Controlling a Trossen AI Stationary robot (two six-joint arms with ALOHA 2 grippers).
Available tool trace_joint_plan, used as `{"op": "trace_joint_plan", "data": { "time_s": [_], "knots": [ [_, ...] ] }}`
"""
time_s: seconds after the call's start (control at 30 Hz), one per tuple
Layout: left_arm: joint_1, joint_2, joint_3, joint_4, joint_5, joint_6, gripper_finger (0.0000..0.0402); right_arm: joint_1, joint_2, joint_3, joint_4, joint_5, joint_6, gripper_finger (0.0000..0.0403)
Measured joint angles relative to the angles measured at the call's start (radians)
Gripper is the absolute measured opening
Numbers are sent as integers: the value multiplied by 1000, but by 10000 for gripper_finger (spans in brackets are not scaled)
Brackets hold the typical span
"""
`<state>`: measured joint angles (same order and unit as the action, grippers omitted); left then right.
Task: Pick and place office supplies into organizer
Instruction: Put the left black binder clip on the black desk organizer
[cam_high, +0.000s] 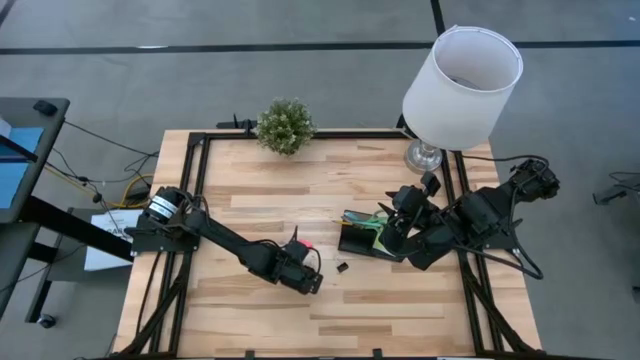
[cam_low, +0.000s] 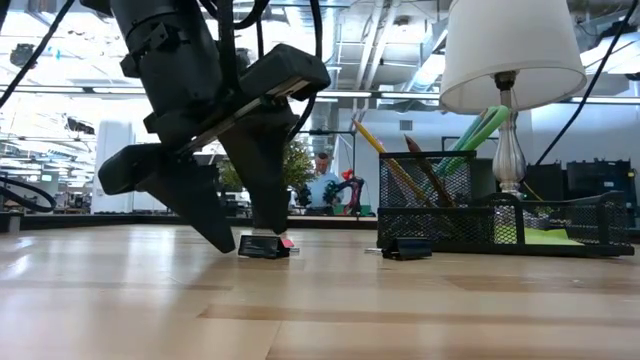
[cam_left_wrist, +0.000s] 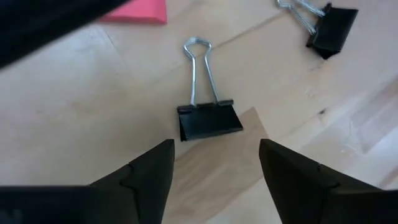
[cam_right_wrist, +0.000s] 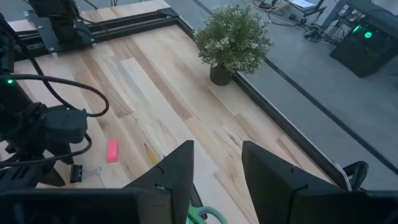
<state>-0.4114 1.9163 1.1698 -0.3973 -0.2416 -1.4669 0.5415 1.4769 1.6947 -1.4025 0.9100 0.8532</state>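
Near the middle of the light wooden table (cam_high: 250, 190), a little toward its front edge, I have the left pincer (cam_left_wrist: 214, 171) hanging low over a small black binder clip with silver wire handles (cam_left_wrist: 208, 118). Its two dark fingers (cam_left_wrist: 140, 177) stand apart with nothing between them, and the clip lies flat just ahead of the tips, body toward me and handles pointing away. From the table-level camera the fingertips look almost down on the wood, with the clip right beside them.

To do this grasp well, I judge I should ease forward until the black body sits squarely between the fingers, then close across the body rather than the wire loops, which would likely slip or spring. I want the tips low enough to catch the flat clip without scraping the wood.

Just beyond it lies a flat pink eraser (cam_left_wrist: 137, 9), close enough that I must not nudge it. A second black binder clip (cam_left_wrist: 333, 28) rests farther toward the right side.

Further right, the black mesh desk organizer (cam_low: 480, 215) already holds a yellow pencil (cam_low: 385, 160), the green-handled scissors (cam_low: 475, 135) and a lime-green pad (cam_low: 545, 237). The right pincer (cam_right_wrist: 214, 180) waits above it, unclenched and empty. At the far edge stand a small potted green plant (cam_high: 285, 125) and a white-shaded lamp (cam_high: 460, 80).
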Motion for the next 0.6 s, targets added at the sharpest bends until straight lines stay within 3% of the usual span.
{"op": "trace_joint_plan", "data": {
  "time_s": [0.23, 0.6],
  "knots": [
    [13, 0, 0, -8, -51, 1, 240, 0, 0, 0, 0, -18, -1, 129],
    [31, 0, 0, -8, -6, 32, 240, 0, 0, 0, 4, -18, -16, 129]
  ]
}}
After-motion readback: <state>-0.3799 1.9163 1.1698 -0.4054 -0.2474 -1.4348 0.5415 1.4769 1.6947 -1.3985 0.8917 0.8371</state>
